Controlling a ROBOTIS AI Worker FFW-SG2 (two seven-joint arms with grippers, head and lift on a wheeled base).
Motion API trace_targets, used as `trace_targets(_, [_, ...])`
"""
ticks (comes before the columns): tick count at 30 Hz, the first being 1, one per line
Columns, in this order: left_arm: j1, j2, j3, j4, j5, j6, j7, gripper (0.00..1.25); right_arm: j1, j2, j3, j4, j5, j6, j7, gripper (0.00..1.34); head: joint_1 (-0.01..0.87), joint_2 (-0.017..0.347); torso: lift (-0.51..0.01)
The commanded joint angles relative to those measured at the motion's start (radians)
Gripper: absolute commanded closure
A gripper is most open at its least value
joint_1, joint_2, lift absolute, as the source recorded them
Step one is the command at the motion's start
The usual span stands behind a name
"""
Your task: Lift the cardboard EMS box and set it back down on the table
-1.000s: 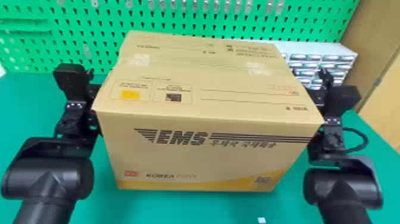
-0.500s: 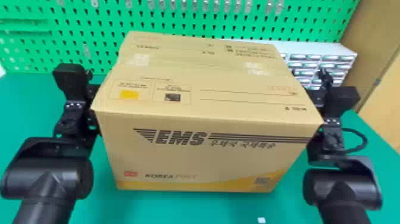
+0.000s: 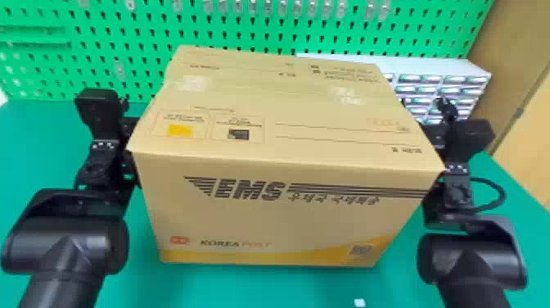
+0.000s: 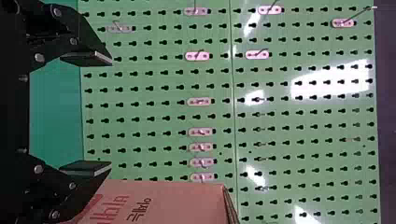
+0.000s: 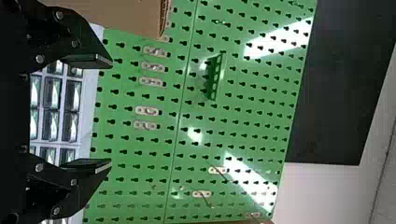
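Hardly anything has moved in the last half second: the EMS box (image 3: 286,221) and both my arms keep practically the same places. I have the box between my left gripper (image 3: 130,168) and my right gripper (image 3: 436,137), one at each side. Whether its underside touches the table (image 3: 41,131), I cannot tell.

The box's front carries the big dark EMS lettering with stripes running off either way, then smaller characters, a little red mark, a printed line, a square code and a yellow sweep low down. Its top bears ruled lines, a yellow square and a dark one, and two shiny patches.

In the left wrist view the fingers of my left gripper (image 4: 111,112) stand wide apart; in the right wrist view my right gripper (image 5: 111,113) has its own spread too. Neither pair pinches the cardboard.

Behind rises a green pegboard (image 3: 253,24) dotted with hooks, a wooden panel (image 3: 528,110) to its right. A white scrap (image 3: 359,303) lies nearer me. The box's top is closed, hiding its contents. A white cabinet (image 3: 446,65) has rows of small clear-fronted drawers, their contents too blurred to name.
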State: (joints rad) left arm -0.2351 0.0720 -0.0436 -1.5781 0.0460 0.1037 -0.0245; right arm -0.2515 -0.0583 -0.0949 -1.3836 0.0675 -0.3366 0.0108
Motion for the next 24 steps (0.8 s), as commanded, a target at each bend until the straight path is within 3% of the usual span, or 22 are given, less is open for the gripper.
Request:
trace_targets(1, [-0.001,0.0,0.001,0.0,0.0,0.001,0.0,0.46,0.001,0.0,0.026,0.0,0.002,0.001,0.001,0.51,0.678,-0.014,-0.101])
trace_targets(24, [0.025,0.0,0.01,-0.003,-0.018,0.019,0.0,0.46,0.011,0.0,0.034,0.008,0.009,0.028,0.0,0.51,0.678,-0.014,-0.101])
